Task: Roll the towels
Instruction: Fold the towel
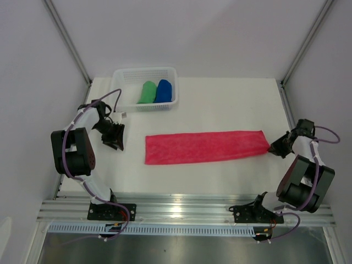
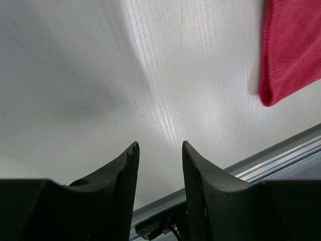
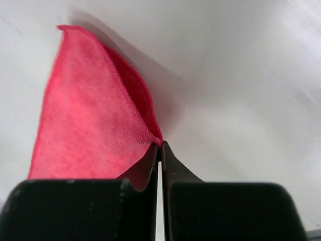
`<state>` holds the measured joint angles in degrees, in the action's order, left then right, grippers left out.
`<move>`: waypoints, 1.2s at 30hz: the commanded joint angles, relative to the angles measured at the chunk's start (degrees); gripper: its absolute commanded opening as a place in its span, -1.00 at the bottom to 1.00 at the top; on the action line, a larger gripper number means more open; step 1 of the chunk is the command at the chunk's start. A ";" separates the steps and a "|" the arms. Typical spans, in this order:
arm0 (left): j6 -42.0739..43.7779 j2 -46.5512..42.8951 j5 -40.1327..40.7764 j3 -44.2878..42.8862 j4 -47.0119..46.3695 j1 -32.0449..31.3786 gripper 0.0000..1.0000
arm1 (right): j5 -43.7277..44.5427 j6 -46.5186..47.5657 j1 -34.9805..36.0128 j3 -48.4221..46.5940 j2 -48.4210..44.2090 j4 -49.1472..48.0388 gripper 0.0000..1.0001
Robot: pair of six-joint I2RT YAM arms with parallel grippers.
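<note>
Right hand (image 3: 159, 146), nearest, at my right edge: both fingers pressed flat together, pinching the end corner of the pink-red towel (image 1: 203, 147), which rises into a small peak at the tips. Left hand (image 2: 159, 145), toward the opposite end: fingers part-way apart, holding nothing, hovering over the bare white surface (image 1: 220, 104) near the towel's left end but apart from it.

Between my two hands the pink-red towel lies flat on the surface as a long narrow band, apparently doubled lengthwise. Its pile is short and fuzzy, its edge is stitched, and its left corner is rounded by the fold. No turn of a roll is in it yet.

Farther back, at the far left, a white plastic mesh basket (image 1: 126, 72) holds the green towel (image 1: 147, 92) and the blue towel (image 1: 164, 91). Each is a plump soft cylinder, and they lie side by side, touching.

By my judgement two of the three towels are done. The last is laid out and gripped at one end, with all of its rolling left.
</note>
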<state>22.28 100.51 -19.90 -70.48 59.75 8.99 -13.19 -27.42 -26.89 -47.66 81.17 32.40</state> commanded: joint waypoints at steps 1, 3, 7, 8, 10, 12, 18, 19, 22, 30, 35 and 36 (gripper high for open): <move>-1.19 -0.23 -2.51 -2.64 1.25 0.59 -0.14 | 6.59 6.93 -2.64 -8.56 -1.28 2.31 -1.00; -1.28 0.04 -2.60 -3.17 1.25 0.67 -0.14 | 7.56 8.60 -0.89 -12.44 0.04 4.14 -1.00; -1.89 0.91 -3.30 -4.31 1.25 0.59 -0.14 | 10.11 13.60 10.60 -21.40 5.04 6.53 -1.00; -2.24 1.00 -3.82 -4.67 1.34 0.59 -0.14 | 11.33 14.23 13.85 -22.47 5.92 7.05 -1.00; -2.59 1.01 -4.62 -4.85 1.34 0.59 -0.14 | 11.17 15.72 23.70 -23.97 8.03 7.76 -1.00; -2.95 0.83 -5.76 -4.76 1.34 0.50 -0.14 | 11.78 15.56 33.16 -25.46 8.92 7.94 -1.00; -3.65 0.57 -6.64 -2.74 0.72 -0.38 -0.13 | 12.31 12.75 51.13 -28.62 11.55 6.71 -1.00; -3.74 0.74 -6.73 -2.47 0.72 -0.73 -0.14 | 12.40 11.44 55.42 -29.41 12.60 6.62 -1.00; -3.74 0.65 -7.34 -1.95 0.63 -2.84 -0.13 | 11.78 9.94 62.37 -31.79 14.10 6.09 -1.00; -4.53 1.97 -12.26 -1.76 0.63 -12.06 -0.14 | 11.70 3.78 71.80 -35.92 17.09 3.19 -1.00; -6.11 5.48 -15.60 -4.22 -0.42 -18.30 -0.13 | 13.19 2.11 74.53 -36.80 18.76 0.91 -1.00; -6.63 6.53 -16.22 -4.66 -0.25 -18.75 -0.13 | 13.19 1.59 74.71 -37.33 19.72 0.73 -1.00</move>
<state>17.82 104.68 -31.62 -72.44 60.42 -7.81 -1.61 -23.03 46.83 -81.87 99.11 36.12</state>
